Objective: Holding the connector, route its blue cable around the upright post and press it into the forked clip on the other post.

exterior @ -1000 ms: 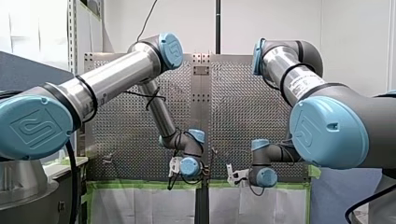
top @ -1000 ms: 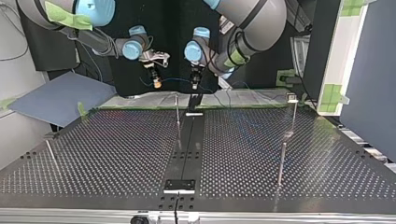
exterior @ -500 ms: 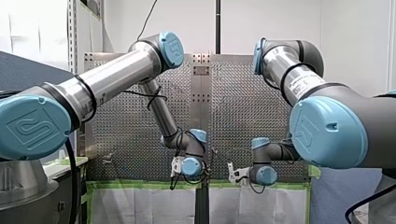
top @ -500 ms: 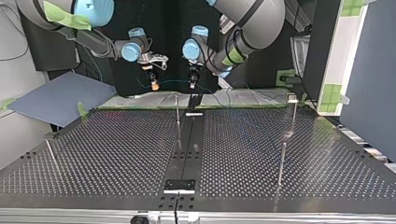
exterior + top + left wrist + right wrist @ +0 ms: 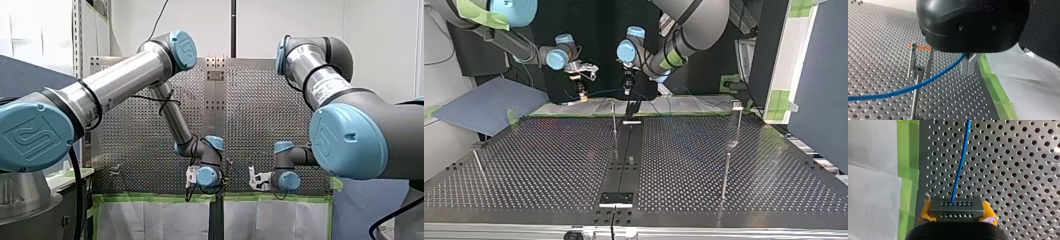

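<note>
My right hand (image 5: pixel 957 213) clamps the grey connector (image 5: pixel 957 206) between yellow pads (image 5: pixel 926 209). Its blue cable (image 5: pixel 961 165) runs above the perforated desk (image 5: pixel 1010 170) to my left hand (image 5: pixel 969 71), which pinches it near the forked clip (image 5: pixel 920 58).

Robotics laboratory. A left arm (image 5: pixel 125 80) and a right arm (image 5: pixel 345 135) of industrial make flank a perforated metal table (image 5: pixel 549 160) edged with green tape (image 5: pixel 908 157); slender posts (image 5: pixel 725 175) stand on it, a bare white wall (image 5: pixel 300 20) behind.
</note>
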You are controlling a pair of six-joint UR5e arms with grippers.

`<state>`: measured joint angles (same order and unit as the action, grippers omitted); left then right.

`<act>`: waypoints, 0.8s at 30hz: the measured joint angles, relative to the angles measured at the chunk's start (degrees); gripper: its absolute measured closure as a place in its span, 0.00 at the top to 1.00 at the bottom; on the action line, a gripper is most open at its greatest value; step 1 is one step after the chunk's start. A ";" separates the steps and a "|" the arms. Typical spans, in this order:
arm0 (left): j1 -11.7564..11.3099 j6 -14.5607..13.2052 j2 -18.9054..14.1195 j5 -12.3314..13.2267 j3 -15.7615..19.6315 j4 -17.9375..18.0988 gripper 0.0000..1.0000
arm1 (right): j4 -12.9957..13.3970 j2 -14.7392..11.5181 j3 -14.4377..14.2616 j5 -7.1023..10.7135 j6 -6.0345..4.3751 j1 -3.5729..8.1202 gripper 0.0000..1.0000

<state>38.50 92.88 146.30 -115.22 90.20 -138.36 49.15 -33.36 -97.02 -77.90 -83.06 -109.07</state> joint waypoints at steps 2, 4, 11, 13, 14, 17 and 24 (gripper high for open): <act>0.00 0.01 -0.01 0.00 -0.12 0.01 0.00 | -0.48 -0.05 0.32 0.31 0.24 0.14 0.00; -0.05 0.04 -0.02 0.08 -0.31 0.00 0.00 | -0.95 -0.09 0.64 0.47 0.51 0.20 0.00; -0.10 0.48 -0.02 0.28 -2.09 -0.70 0.00 | -2.49 -0.17 2.08 0.75 1.04 0.03 0.00; -0.20 1.04 -0.02 0.33 -2.59 -0.98 0.00 | -2.96 -0.17 2.49 0.78 1.21 -0.10 0.00; -0.24 1.23 -0.02 0.34 -2.73 -1.06 0.00 | -3.21 -0.18 2.75 0.79 1.31 -0.14 0.00; -0.33 1.58 -0.02 0.35 -2.96 -1.18 0.00 | -3.65 -0.18 3.21 0.80 1.49 -0.10 0.00; -0.48 1.77 -0.02 0.38 -3.02 -1.22 0.00 | -3.86 -0.26 3.43 0.81 1.90 0.12 0.00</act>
<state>38.01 94.64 146.28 -114.83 87.18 -139.58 45.29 -33.62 -93.59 -77.09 -81.16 -108.95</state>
